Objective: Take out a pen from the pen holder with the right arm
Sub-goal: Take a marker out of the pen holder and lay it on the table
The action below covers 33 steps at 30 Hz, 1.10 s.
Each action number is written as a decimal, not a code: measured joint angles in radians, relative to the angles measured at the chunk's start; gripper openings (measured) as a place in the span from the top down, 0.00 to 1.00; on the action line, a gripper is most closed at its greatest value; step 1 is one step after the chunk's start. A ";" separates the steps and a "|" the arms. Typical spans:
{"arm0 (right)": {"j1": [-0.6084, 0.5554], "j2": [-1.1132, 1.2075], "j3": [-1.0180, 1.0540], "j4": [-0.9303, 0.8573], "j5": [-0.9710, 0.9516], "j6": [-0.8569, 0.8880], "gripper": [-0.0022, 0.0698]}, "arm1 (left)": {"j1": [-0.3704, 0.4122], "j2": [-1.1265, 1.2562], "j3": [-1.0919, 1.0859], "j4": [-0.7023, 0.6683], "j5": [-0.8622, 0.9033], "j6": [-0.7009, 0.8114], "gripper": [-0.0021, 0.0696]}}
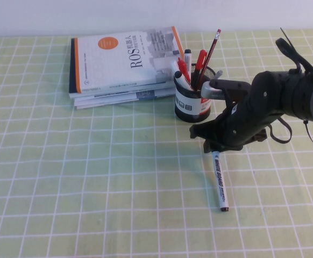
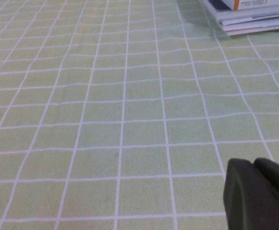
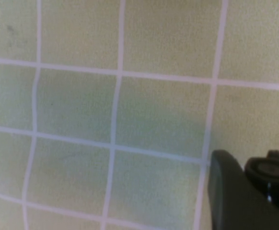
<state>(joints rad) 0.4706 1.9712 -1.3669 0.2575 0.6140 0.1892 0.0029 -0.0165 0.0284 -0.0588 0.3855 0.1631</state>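
white dark-tipped pen [image 1: 220, 183] clamped in right end effector [image 1: 214, 149]; left end effector [image 2: 255, 184] over cloth [image 2: 106, 120].

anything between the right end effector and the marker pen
Nothing visible: the marker pen already meets the right end effector at its top end, beside the pen holder. The left end effector hangs over open cloth elsewhere.

Office desk — books [image 1: 121, 60], pen holder [image 1: 192, 103]

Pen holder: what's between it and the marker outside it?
In the high view, the right gripper sits between pen holder and marker. The left gripper appears only in its wrist view, over cloth.
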 joint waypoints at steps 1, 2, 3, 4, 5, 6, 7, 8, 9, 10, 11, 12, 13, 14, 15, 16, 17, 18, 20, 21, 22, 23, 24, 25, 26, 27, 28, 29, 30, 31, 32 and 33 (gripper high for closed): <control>0.000 0.003 0.000 -0.001 -0.002 0.000 0.84 | 0.000 0.000 0.000 0.000 0.000 0.000 0.98; 0.000 0.008 0.000 -0.001 -0.005 0.000 0.84 | 0.000 0.000 0.000 0.000 0.000 0.000 0.98; 0.000 0.009 0.000 -0.001 -0.009 0.000 0.84 | 0.000 0.000 0.000 0.000 0.000 0.000 0.98; 0.000 0.010 0.000 -0.001 -0.011 0.000 0.83 | 0.000 0.000 0.000 0.000 0.000 0.000 0.98; 0.000 0.010 0.000 -0.001 -0.014 0.000 0.82 | 0.000 0.000 0.000 0.000 0.000 0.000 0.98; 0.000 0.010 0.000 -0.001 -0.016 0.000 0.81 | 0.000 0.000 0.000 0.000 0.000 0.000 0.98; 0.000 0.010 0.000 -0.001 -0.018 0.000 0.79 | 0.000 0.000 0.000 0.000 0.000 0.000 0.98; 0.000 0.010 0.000 -0.001 -0.020 0.000 0.76 | 0.000 0.000 0.000 0.000 0.000 0.000 0.98; 0.000 0.010 0.000 -0.001 -0.022 0.000 0.71 | 0.000 0.000 0.000 0.000 0.000 0.000 0.98; 0.000 0.010 0.000 -0.001 -0.022 0.000 0.68 | 0.000 0.000 0.000 0.000 0.000 0.000 0.98; 0.000 0.010 0.000 -0.001 -0.022 0.000 0.63 | 0.000 0.000 0.000 0.000 0.000 0.000 0.98; 0.000 0.007 0.000 -0.001 -0.022 0.000 0.60 | 0.000 0.000 0.000 0.000 0.000 0.000 0.98; 0.000 0.003 0.000 -0.001 -0.022 0.000 0.58 | 0.000 0.000 0.000 0.000 0.000 0.000 0.98; 0.000 -0.004 0.000 -0.003 -0.022 0.000 0.56 | 0.000 0.000 0.000 0.000 0.000 0.000 0.98; 0.000 -0.016 0.000 -0.010 -0.018 0.000 0.54 | 0.000 0.000 0.000 0.000 0.000 0.000 0.98; 0.000 -0.030 0.000 -0.015 -0.010 0.000 0.53 | 0.000 0.000 0.000 0.000 0.000 0.000 0.98; 0.002 -0.046 0.000 -0.022 -0.004 0.000 0.53 | 0.000 0.000 0.000 0.000 0.000 0.000 0.98; 0.007 -0.070 0.008 -0.024 -0.003 0.000 0.53 | 0.000 0.000 0.000 0.000 0.000 0.000 0.98; 0.021 -0.138 0.040 -0.031 -0.002 0.000 0.56 | 0.000 0.000 0.000 0.000 0.000 0.000 0.98; 0.029 -0.178 0.064 -0.032 -0.002 0.000 0.59 | 0.000 0.000 0.000 0.000 0.000 0.000 0.98; 0.036 -0.222 0.093 -0.035 -0.002 0.000 0.62 | 0.000 0.000 0.000 0.000 0.000 0.000 0.98; 0.040 -0.259 0.118 -0.035 -0.002 0.000 0.66 | 0.000 0.000 0.000 0.000 0.000 0.000 0.98; 0.044 -0.306 0.150 -0.037 -0.004 0.000 0.72 | 0.000 0.000 0.000 0.000 0.000 0.000 0.98; 0.046 -0.351 0.181 -0.045 -0.001 0.000 0.78 | 0.000 0.000 0.000 0.000 0.000 0.000 0.98; 0.046 -0.387 0.204 -0.054 0.004 -0.002 0.84 | 0.000 0.000 0.000 0.000 0.000 0.000 0.98; 0.046 -0.430 0.231 -0.067 0.016 -0.002 0.89 | 0.000 0.000 0.000 0.000 0.000 0.000 0.98; 0.046 -0.471 0.257 -0.081 0.029 -0.004 0.92 | 0.000 0.000 0.000 0.000 0.000 0.000 0.98; 0.046 -0.512 0.281 -0.088 0.042 -0.008 0.95 | 0.000 0.000 0.000 0.000 0.000 0.000 0.98; 0.046 -0.544 0.300 -0.091 0.050 -0.016 0.96 | 0.000 0.000 0.000 0.000 0.000 0.000 0.98; 0.046 -0.593 0.331 -0.097 0.059 -0.018 0.97 | 0.000 0.000 0.000 0.000 0.000 0.000 0.98; 0.046 -0.626 0.352 -0.099 0.061 -0.021 0.97 | 0.000 0.000 0.000 0.000 0.000 0.000 0.98; 0.046 -0.669 0.378 -0.101 0.063 -0.021 0.98 | 0.000 0.000 0.000 0.000 0.000 0.000 0.98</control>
<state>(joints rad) 0.5167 1.3027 -0.9884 0.1565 0.6770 0.1685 0.0029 -0.0165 0.0284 -0.0588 0.3855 0.1631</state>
